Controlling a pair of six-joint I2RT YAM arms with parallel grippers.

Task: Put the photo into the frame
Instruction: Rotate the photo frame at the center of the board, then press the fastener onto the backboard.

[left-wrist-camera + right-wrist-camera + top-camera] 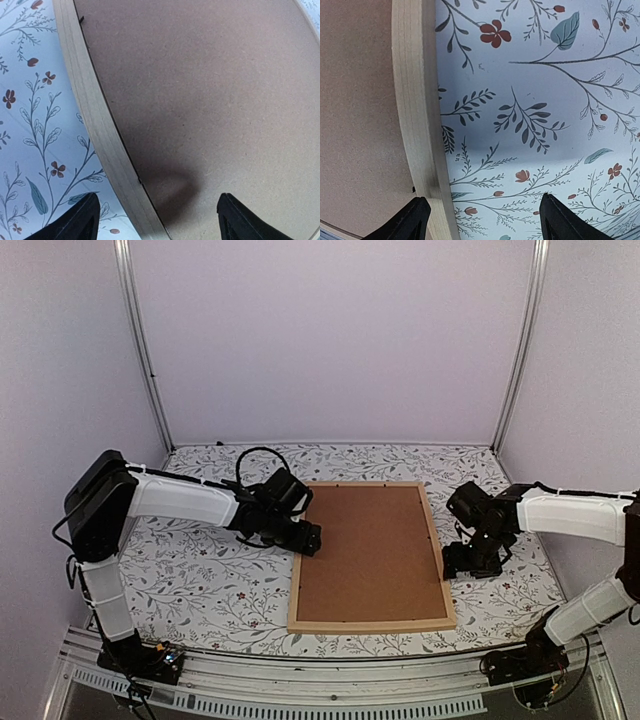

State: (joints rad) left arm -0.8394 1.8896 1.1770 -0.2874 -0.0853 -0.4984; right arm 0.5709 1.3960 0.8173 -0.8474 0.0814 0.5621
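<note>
While pale wood frame [370,624] lies flat, grainy brown board [368,550] inside.

Robot test booth in a lab

Plain pale walls [330,340] close in three sides; bare metal posts [143,340] stand in the back corners; two robot arms, the left arm [180,498] and the right arm [570,512], rise from a slotted aluminium rail [330,677] at the near edge; a cable [262,449] loops loose; a flowered cloth [200,580] covers the table.
</note>
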